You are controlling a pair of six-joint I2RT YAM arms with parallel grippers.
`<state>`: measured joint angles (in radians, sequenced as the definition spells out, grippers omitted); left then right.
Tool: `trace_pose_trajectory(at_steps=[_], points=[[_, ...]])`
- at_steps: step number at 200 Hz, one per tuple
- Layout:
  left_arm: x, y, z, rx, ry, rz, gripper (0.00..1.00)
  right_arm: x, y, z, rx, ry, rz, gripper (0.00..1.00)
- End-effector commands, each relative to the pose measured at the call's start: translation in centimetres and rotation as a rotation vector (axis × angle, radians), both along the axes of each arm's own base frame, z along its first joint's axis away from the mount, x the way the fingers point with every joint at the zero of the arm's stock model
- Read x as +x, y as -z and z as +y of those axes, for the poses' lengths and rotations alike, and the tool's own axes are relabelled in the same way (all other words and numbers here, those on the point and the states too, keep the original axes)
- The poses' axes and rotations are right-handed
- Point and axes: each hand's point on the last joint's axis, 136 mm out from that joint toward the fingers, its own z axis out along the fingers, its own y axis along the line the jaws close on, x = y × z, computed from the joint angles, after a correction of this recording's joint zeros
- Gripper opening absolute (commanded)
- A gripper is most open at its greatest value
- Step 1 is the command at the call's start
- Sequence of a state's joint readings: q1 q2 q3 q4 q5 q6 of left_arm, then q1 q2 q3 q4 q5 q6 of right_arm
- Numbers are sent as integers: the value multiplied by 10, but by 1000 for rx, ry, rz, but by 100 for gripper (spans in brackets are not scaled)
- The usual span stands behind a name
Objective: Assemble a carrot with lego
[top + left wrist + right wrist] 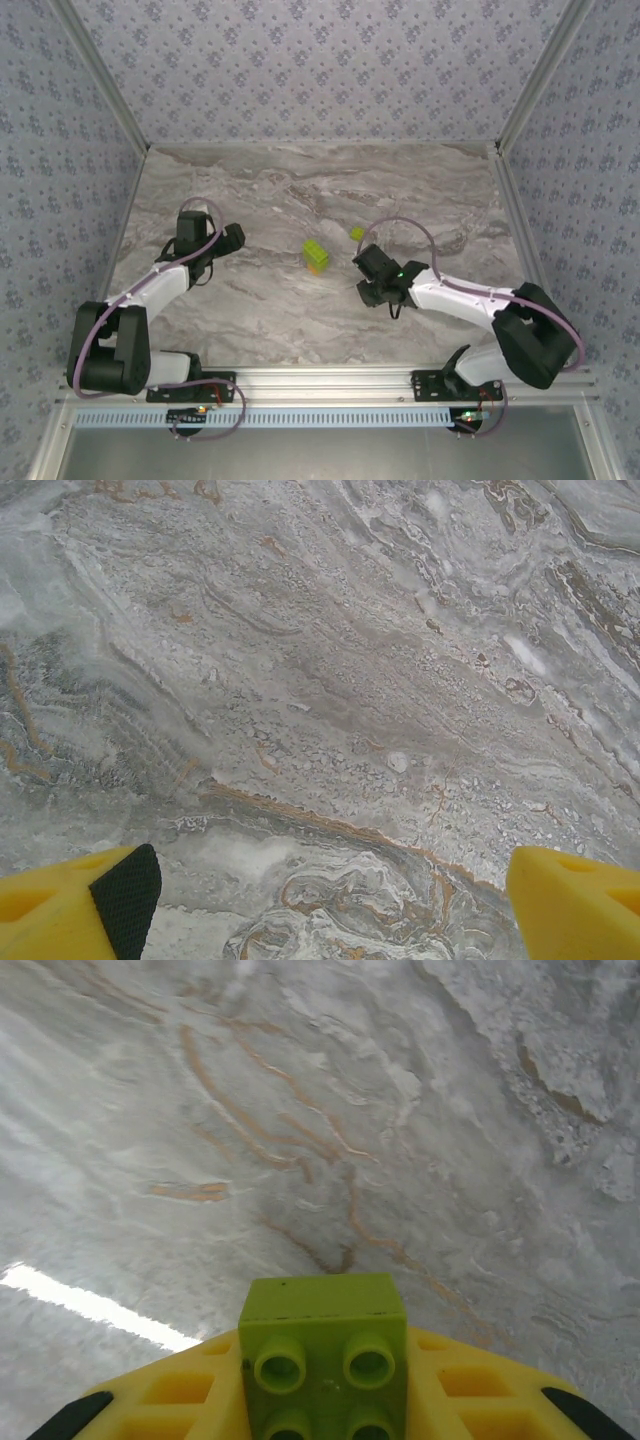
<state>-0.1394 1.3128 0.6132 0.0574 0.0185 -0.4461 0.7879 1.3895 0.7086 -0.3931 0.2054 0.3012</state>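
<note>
The carrot (316, 257) stands near the middle of the marble table (270, 190). It is a small build: lime-green bricks on top and an orange brick at the near, lower end. It stands free, and no gripper touches it.

A small loose brick (357, 233), also lime-green, lies on the table just beyond the carrot and a little to the right of it, apart from it.

The left gripper (236, 238) is to the left of the carrot, well apart from it, and about as far across the table as the carrot is. In the left wrist view the left gripper (330, 900) is wide: its yellow fingers (60, 910) stand at the two lower corners, and between them there is only bare marble. It holds nothing.

The right gripper (363, 276) is near the carrot, to the right of it and slightly nearer to the arm bases, with a gap between them. In the right wrist view the right gripper (323, 1385) is closed around a lime-green brick (323, 1345). This brick sits between the two yellow fingers, its round studs turned towards the camera and its flat end pointing out over the table. It is raised above the marble.
</note>
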Motion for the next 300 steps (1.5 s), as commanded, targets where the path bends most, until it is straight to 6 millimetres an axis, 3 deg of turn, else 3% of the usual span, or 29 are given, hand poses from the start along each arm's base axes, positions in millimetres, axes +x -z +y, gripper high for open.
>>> trace_pose_trajectory(at_steps=[1,99,143,195,234,283,300], points=[[5,-11,-4,-28,5,-41,91,8,2,-5,-38,88,-44,35],[7,-7,-4,-24,10,-27,91,13,36,1,-31,116,-17,40],[8,-6,-4,-22,11,-22,91,14,53,-3,-7,123,-62,53],[9,-4,-4,-18,11,-16,91,-5,78,-21,55,117,-147,56],[9,-3,-4,-13,11,-12,91,-18,89,-16,-2,52,-254,55],[6,-2,-2,-6,9,-7,91,-36,125,-32,-34,97,-313,55],[7,-1,-3,-6,11,-6,91,-43,137,-29,-48,89,-323,55]])
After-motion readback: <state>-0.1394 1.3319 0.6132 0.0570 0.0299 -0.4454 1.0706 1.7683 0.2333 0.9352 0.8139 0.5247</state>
